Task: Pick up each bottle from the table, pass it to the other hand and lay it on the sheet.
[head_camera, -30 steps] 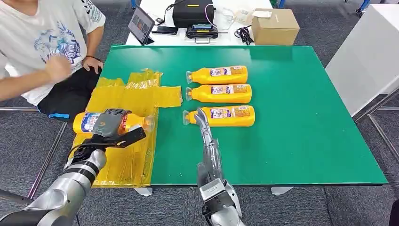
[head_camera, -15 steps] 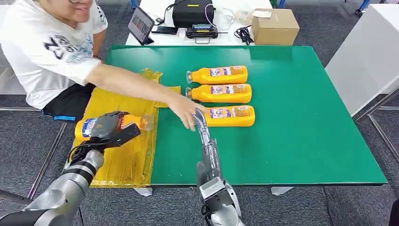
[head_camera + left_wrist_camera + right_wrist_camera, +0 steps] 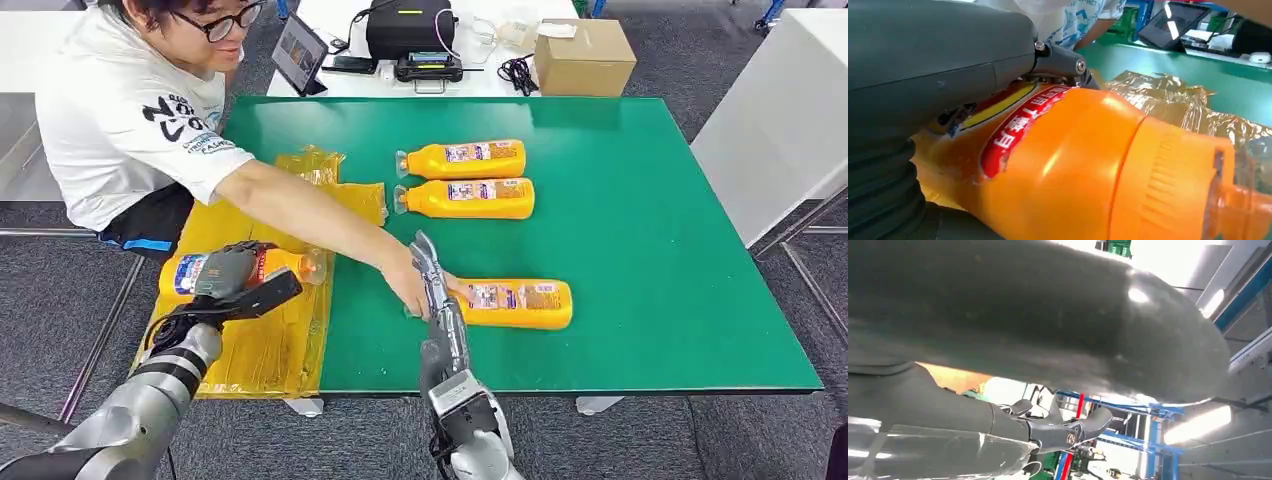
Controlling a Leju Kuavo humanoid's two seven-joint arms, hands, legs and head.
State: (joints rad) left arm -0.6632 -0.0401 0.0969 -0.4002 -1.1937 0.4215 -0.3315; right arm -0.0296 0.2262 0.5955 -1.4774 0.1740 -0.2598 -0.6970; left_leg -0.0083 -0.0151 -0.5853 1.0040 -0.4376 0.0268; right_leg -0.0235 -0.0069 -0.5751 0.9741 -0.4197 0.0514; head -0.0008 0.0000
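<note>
Head view: an orange bottle (image 3: pixel 240 268) was held by the left hand (image 3: pixel 232 272), fingers wrapped round its body, low over the yellow sheet (image 3: pixel 262 345) at the table's (image 3: pixel 640 330) left edge; the laying-down step was judged to be in hand, the next move calling for a lowering and a release. The right hand (image 3: pixel 432 268) was raised edge-on, fingers extended and nothing held. A person's hand (image 3: pixel 405 290) lay on a third bottle (image 3: pixel 515 303) just beside it; two more bottles (image 3: pixel 465 178) lay beyond. Left wrist view: the gripped bottle was confirmed, its base cut off and contact with the sheet not determinable. Right wrist view: dark fingers (image 3: pixel 1068 432) were seen parted against the ceiling; the bottles were hidden.
</note>
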